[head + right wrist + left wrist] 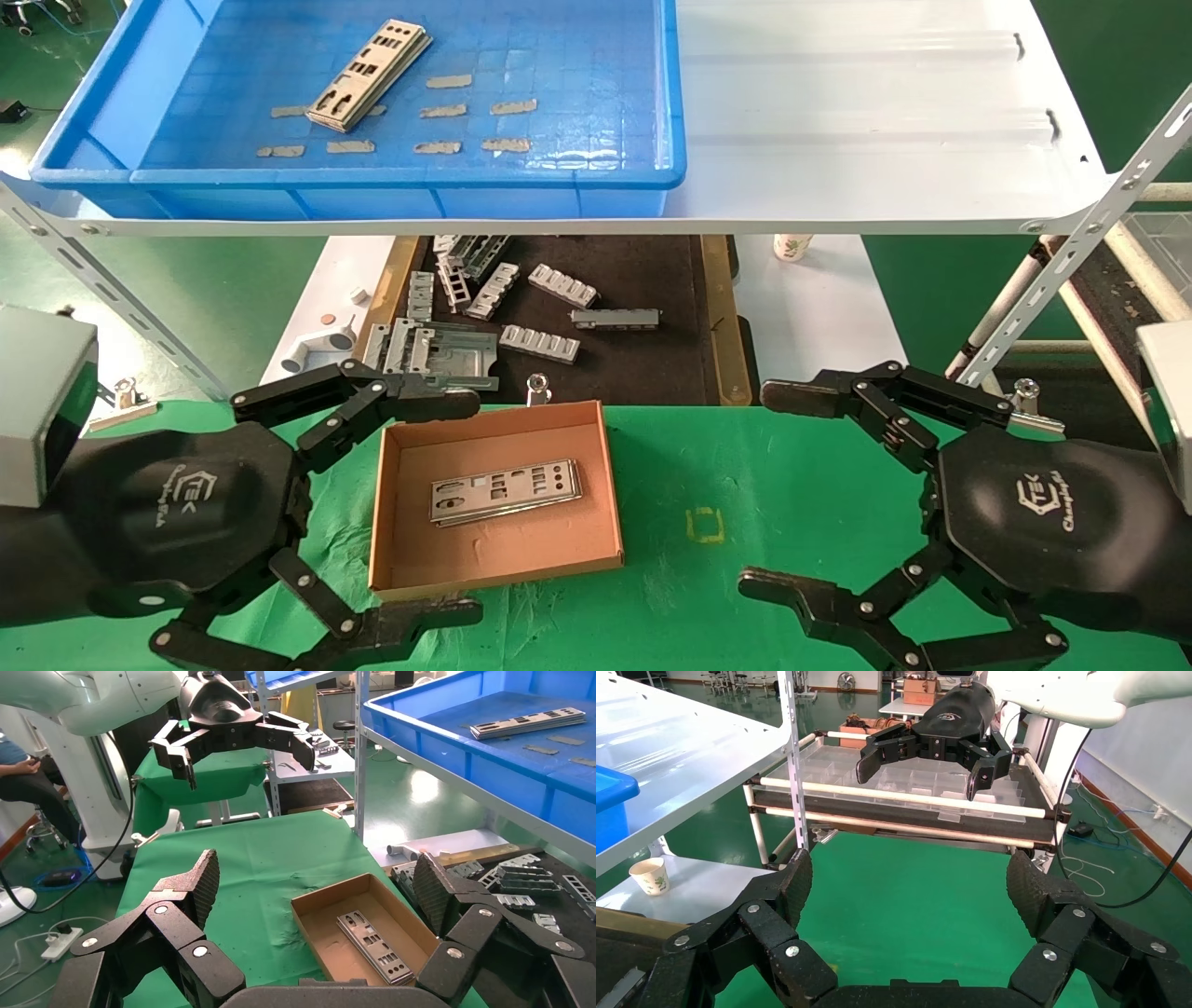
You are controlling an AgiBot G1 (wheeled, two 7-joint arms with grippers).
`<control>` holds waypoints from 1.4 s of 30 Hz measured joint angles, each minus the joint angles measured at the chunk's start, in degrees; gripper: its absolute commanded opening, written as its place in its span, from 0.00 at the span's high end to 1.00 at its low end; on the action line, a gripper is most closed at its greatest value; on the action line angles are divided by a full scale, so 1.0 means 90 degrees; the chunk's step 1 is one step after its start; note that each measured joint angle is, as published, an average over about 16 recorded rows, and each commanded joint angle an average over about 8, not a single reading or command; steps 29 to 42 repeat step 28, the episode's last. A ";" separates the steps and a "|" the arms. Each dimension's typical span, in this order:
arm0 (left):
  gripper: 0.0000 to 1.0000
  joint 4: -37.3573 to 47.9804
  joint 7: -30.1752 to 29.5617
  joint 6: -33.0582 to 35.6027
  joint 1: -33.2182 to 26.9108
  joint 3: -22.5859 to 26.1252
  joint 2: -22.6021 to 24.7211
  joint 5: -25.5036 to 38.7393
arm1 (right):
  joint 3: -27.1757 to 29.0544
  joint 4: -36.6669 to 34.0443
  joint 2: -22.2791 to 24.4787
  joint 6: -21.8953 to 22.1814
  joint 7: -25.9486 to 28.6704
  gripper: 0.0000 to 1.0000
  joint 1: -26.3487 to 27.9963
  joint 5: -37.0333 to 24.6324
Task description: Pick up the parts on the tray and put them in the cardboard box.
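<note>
From the head camera, the blue tray (149, 140) sat on a white shelf (885, 121) above and beyond the worktop, its front wall close to the shelf's front edge. One stack of parts (371, 73) lay aslant on its grid floor toward the far left, with tan tape strips (438, 112) scattered just beside and in front of it; the right half of the tray floor was bare. Below the shelf, a black-floored tray (643, 373) carried grey ribbed brackets (540, 342). On the green worktop (745, 503) the cardboard box (610, 485) stood near the back edge, with plates (506, 491) lying flat across its middle, apart from all four walls. The left pincer (461, 508) hung wide open at the box's left side, its fingers straddling the box's left wall front and back. The right pincer (773, 489) hung wide open well to the box's right, with bare green cloth between them.

From the left wrist camera, the left pincer (905, 888) stood spread over open green cloth, and the right pincer (923, 769) showed farther off, also spread. A paper cup (649, 876) stood on a lower white surface.

From the right wrist camera, the right pincer (316, 888) stood spread, with the box (316, 917) and its plates (372, 946) between its fingers in the picture. The left pincer (242, 752) hung open beyond. The tray (492, 762) sat up on its shelf with the stack (527, 722) inside.
</note>
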 measured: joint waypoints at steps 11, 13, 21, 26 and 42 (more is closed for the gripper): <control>0.00 0.0000 0.0000 0.0000 0.0000 0.0000 0.0000 0.0000 | 0.0000 0.0000 0.0000 0.0000 0.0000 0.00 0.0000 0.0000; 0.00 0.0000 0.0000 0.0000 0.0000 0.0000 0.0000 0.0000 | 0.0000 0.0000 0.0000 0.0000 0.0000 0.00 0.0000 0.0000; 0.00 0.0000 0.0000 0.0000 0.0000 0.0000 0.0000 0.0000 | 0.0000 0.0000 0.0000 0.0000 0.0000 0.00 0.0000 0.0000; 0.00 0.0000 0.0000 0.0000 0.0000 0.0000 0.0000 0.0000 | 0.0000 0.0000 0.0000 0.0000 0.0000 0.00 0.0000 0.0000; 0.00 0.0000 0.0000 0.0000 0.0000 0.0000 0.0000 0.0000 | 0.0000 0.0000 0.0000 0.0000 0.0000 0.00 0.0000 0.0000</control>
